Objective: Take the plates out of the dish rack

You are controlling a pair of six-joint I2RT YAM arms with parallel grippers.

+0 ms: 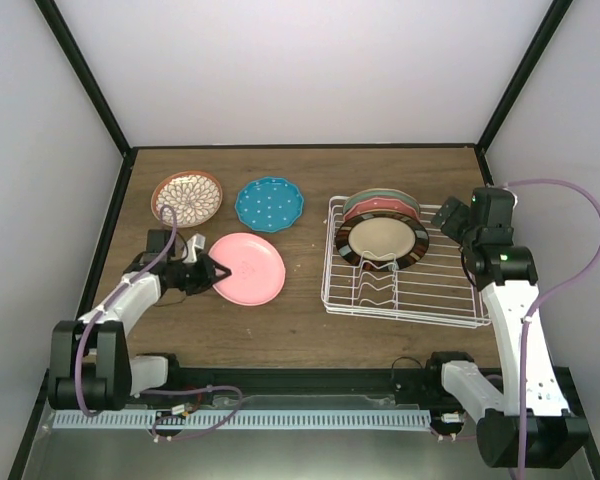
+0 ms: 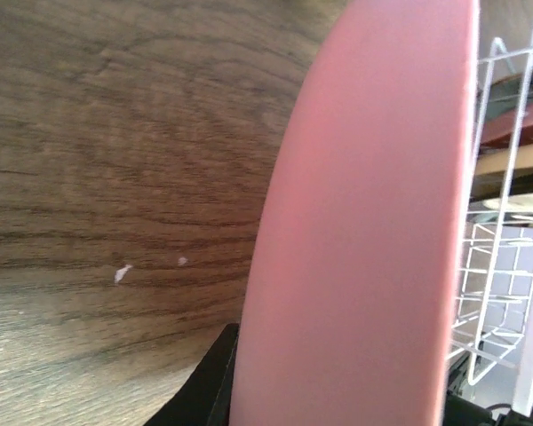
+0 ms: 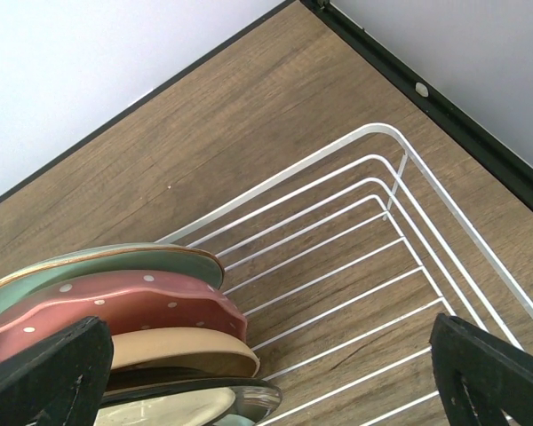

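The left gripper (image 1: 217, 271) is clenched on the left rim of the plain pink plate (image 1: 250, 268). In the wrist view a black finger (image 2: 213, 386) lies against one side of the pink surface and a dark edge shows at the other side. From above the plate looks flat on the wooden table (image 1: 310, 320), left of centre and toward the near edge.

Beyond it, near the far left corner, lies the brown-rimmed petal-patterned plate (image 1: 187, 197). The teal dotted plate (image 1: 269, 203) is just beside that one, toward the middle of the far edge. The two are apart from the pink plate.

The right gripper (image 3: 268, 342) is spread wide and holds nothing. Its two black fingers (image 3: 49, 373) frame the bare wires of the white dish rack (image 3: 400, 169), and it hangs by the rack's right side, near the rack's far corner.

The dish rack stands on the right half of the table, close to the right edge. Four plates stand on edge in its far left part, stacked front to back. The pale green plate (image 3: 89, 262) is farthest, the red-pink dotted plate (image 3: 115, 306) is against it, a plain tan plate is next, and the tan dark-rimmed plate (image 1: 382, 240) is nearest, its face toward the near edge.
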